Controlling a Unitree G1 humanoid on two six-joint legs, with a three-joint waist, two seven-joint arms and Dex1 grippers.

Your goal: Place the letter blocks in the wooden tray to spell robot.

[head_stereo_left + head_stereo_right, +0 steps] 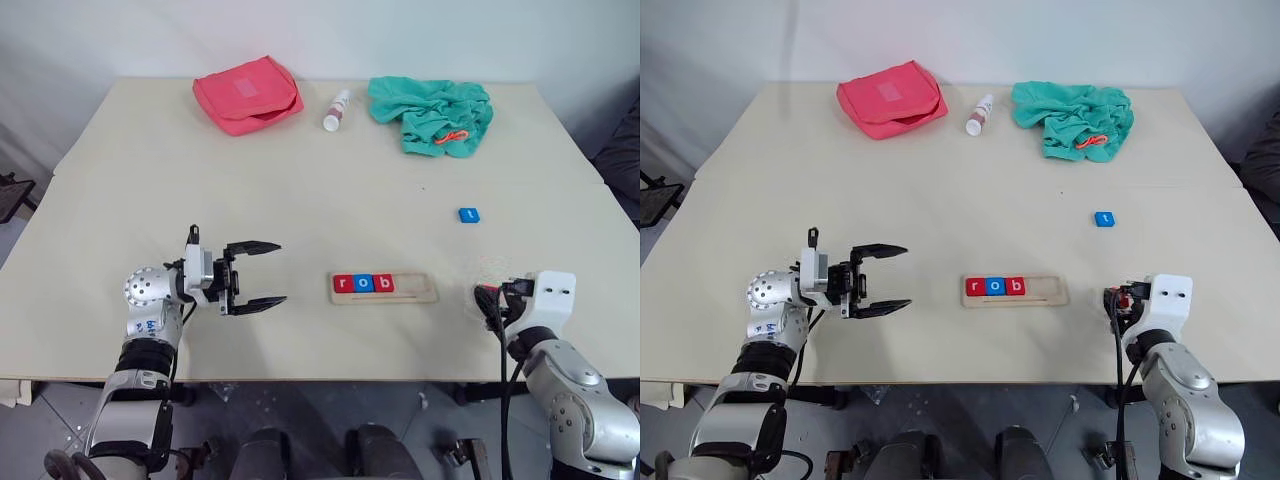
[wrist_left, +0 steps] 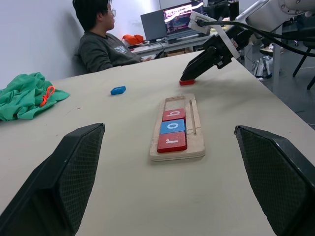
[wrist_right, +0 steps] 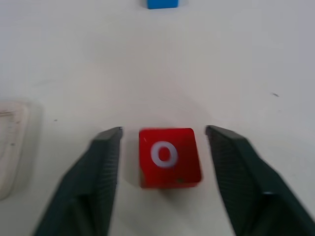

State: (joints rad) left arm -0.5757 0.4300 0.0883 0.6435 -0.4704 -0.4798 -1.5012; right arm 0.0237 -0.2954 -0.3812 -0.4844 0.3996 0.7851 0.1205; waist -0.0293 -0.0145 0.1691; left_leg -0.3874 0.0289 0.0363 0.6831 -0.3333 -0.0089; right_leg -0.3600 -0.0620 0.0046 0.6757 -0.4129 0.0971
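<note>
The wooden tray (image 1: 415,287) lies near the table's front edge. In its left part sit a red r (image 1: 343,284), a blue o (image 1: 364,284) and a red b (image 1: 384,284); the right part is bare. A red o block (image 3: 169,157) lies flat on the table to the right of the tray. My right gripper (image 3: 164,130) is open around it, with a gap on both sides. A blue t block (image 1: 468,215) lies farther back on the right. My left gripper (image 1: 280,272) hovers open and empty left of the tray, pointing toward it.
Along the table's far edge lie a pink pouch (image 1: 248,94), a small white bottle (image 1: 337,110) and a crumpled green cloth (image 1: 432,113). A person (image 2: 101,42) sits at a desk beyond the table's right side.
</note>
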